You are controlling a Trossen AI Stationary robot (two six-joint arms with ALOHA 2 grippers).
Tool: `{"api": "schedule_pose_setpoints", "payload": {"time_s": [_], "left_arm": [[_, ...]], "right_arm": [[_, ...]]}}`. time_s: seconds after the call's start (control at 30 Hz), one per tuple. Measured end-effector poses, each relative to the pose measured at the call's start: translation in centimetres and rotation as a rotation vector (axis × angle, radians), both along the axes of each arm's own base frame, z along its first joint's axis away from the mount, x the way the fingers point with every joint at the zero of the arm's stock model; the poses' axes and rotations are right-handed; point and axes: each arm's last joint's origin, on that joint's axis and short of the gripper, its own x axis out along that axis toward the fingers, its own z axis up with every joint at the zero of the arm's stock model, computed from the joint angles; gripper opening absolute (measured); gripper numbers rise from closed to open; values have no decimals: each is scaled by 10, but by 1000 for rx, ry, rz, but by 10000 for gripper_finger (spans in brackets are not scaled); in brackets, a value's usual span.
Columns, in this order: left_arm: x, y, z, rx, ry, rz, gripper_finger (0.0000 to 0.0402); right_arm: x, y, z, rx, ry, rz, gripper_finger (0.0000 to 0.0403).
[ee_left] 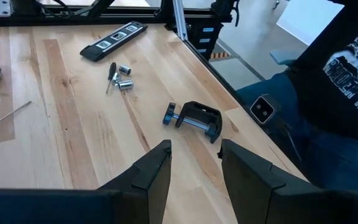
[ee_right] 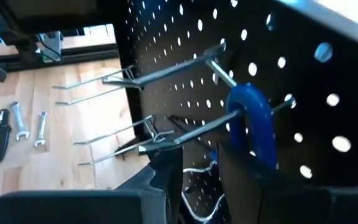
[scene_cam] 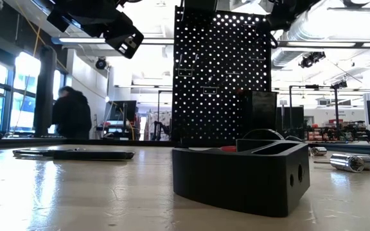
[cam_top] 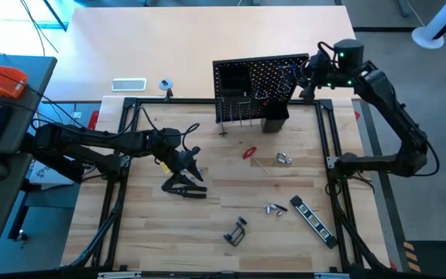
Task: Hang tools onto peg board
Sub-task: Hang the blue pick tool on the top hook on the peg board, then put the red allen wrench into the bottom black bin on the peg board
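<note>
The small black bin [cam_top: 275, 118] is sitting at the foot of the peg board [cam_top: 258, 85]; its contents are not showing.

The left gripper [ee_left: 194, 163] is hovering over the wooden table [cam_top: 223, 232] with its fingers parted and nothing between them. The black clamp [ee_left: 193, 119] is lying just ahead of it on the table, apart from the fingers. Farther on, a small screwdriver [ee_left: 111, 74] and sockets [ee_left: 124, 84] are lying, then the black striped bar [ee_left: 113, 41]. The black pliers [cam_top: 183, 186] are resting beside the left gripper.

The right gripper [ee_right: 199, 163] is up at the peg board, fingers partly open at the blue-handled hex key [ee_right: 253, 118], which is resting on a metal hook [ee_right: 185, 130].

A person [scene_cam: 71, 114] is standing in the room behind.
</note>
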Motion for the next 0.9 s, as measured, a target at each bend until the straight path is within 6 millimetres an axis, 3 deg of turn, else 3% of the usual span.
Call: {"api": "schedule_pose_setpoints", "payload": {"time_s": [0.27, 0.57, 0.73, 0.9], "left_arm": [[-1, -3, -1, -4, 17, -10, 133], [4, -5, -7, 43, 30, 42, 133], [21, -11, -22, 54, 28, 27, 133], [48, -11, -50, 108, -4, 119, 133]], "right_arm": [[-9, 20, 5, -7, 28, -18, 94], [-34, 71, 14, 77, 11, 11, 94], [-38, 99, 4, 224, 58, 88, 94], [-35, 119, -26, 369, 101, 164, 94]]}}
